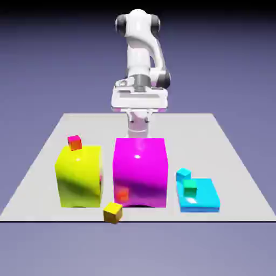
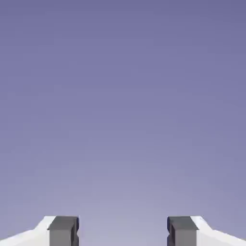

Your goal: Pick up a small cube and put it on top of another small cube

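A tiny mustard-yellow small cube (image 1: 112, 212) lies near the table's front edge, in front of the gap between the lime-yellow block and the magenta block. My gripper (image 1: 138, 128) hangs behind the big magenta block (image 1: 139, 172), far from the small cube, and its lower end shows above that block. In the hand view the gripper (image 2: 123, 233) is open. Its two grey fingertips (image 2: 63, 230) stand wide apart with nothing between them, and only the plain blue-violet backdrop shows ahead.
A large lime-yellow block (image 1: 79, 175) stands at the exterior view's left with a tiny red-orange cube (image 1: 75, 142) on top. Another red-orange cube (image 1: 123, 195) shows low against the magenta block's front. At the right, a flat cyan piece (image 1: 200, 197) carries a small green cube (image 1: 190, 188).
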{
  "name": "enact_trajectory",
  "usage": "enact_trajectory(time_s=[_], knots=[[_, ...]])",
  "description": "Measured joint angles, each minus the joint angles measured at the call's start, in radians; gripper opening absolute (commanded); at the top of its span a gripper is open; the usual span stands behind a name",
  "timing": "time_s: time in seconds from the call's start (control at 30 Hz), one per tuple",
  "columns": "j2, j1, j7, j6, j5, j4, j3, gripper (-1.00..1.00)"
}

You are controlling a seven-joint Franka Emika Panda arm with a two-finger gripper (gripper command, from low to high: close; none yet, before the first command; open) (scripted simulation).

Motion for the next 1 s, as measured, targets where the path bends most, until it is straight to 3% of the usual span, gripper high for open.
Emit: enact_trajectory(time_s=[1.0], knots=[[0.989, -0.067, 0.062, -1.093, 0.215, 1.087, -0.172, 0.0]])
